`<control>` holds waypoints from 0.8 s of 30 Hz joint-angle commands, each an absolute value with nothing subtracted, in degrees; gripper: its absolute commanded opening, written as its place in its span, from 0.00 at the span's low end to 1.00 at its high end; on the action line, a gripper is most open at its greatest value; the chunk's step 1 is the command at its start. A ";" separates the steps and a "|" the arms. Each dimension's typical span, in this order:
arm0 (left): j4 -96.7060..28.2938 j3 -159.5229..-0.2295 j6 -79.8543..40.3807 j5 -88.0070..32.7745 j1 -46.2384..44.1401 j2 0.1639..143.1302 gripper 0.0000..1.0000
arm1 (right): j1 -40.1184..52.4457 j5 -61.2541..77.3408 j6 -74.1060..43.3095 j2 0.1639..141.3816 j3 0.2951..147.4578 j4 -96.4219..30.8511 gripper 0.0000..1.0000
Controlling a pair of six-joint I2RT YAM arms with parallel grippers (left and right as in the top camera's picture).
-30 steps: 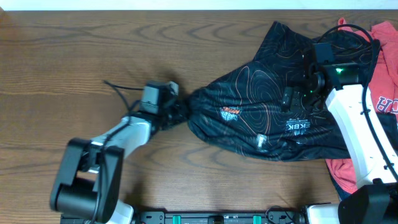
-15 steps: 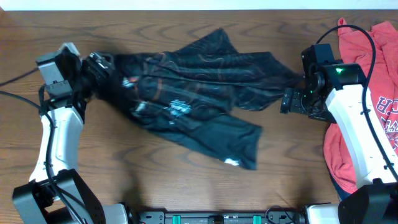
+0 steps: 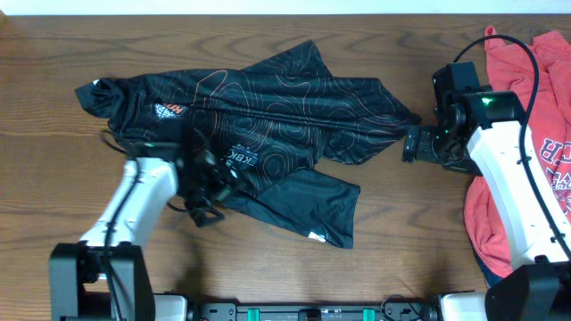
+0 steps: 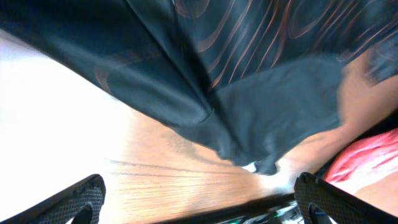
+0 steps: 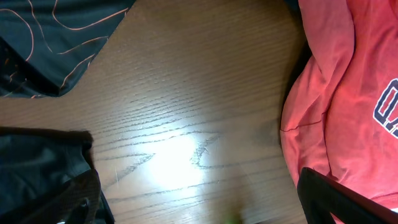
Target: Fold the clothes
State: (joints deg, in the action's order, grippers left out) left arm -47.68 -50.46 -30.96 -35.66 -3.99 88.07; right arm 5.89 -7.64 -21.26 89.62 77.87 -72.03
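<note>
The black jersey [image 3: 285,98] is lying roughly spread and wrinkled across the middle of the table [image 3: 268,45]; no fold is showing yet, so nearly everything is remaining; the left gripper [image 4: 199,186], at its lower edge, and the right gripper [image 5: 198,186], beside its right tip, are both gaping empty.

The overhead camera looks straight down from well above, taking in the whole desk [image 3: 268,276], the left arm [image 3: 129,201] and the right arm [image 3: 513,178], with the robot's base at the lower edge. The left wrist camera rides close over the black jersey [image 4: 261,106], looking down and, it seems, slantwise across the cloth toward the red T-shirt [image 4: 367,155]; the near folds are blurred. Its jaws frame the lower corners. The right wrist camera faces down, near the wood, its jaws likewise at the corners. All three views share the jersey's edge, bare desk and the red T-shirt.
</note>
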 commanded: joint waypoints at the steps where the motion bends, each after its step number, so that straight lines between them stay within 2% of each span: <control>1: -43.62 -45.69 -42.85 -31.66 -10.48 87.99 0.98 | 5.21 -8.78 -20.51 89.47 78.30 -72.12 0.99; 7: -24.45 -37.71 -57.17 -26.44 -20.18 88.01 1.00 | 5.21 -8.78 -20.51 89.47 78.30 -72.73 0.99; 8: -22.44 -37.23 -57.87 -25.23 -21.08 88.01 0.95 | 5.21 -8.80 -20.51 89.47 78.30 -72.75 0.99; 10: -19.73 -37.01 -58.22 -23.18 -22.57 88.01 0.79 | 5.21 -8.80 -20.51 89.47 78.30 -72.75 0.99; 11: -18.92 -37.01 -58.17 -22.15 -23.05 88.01 0.67 | 5.21 -8.80 -20.51 89.47 78.30 -72.75 0.99; 14: -19.35 -37.01 -57.60 -19.03 -22.92 87.99 0.09 | 5.21 -8.80 -20.51 89.47 78.30 -72.66 0.99; 15: -19.97 -37.04 -56.53 -18.98 -22.35 87.90 0.06 | 5.21 -8.80 -20.51 89.49 78.30 -72.60 0.99; 19: -29.85 -37.50 -49.43 -19.16 -17.58 85.06 0.06 | 5.21 -7.73 -20.49 89.82 77.89 -72.07 0.99; 24: -43.40 -38.30 -35.90 -17.82 -3.18 76.49 0.06 | 5.28 -0.23 -20.49 91.22 75.18 -69.32 0.99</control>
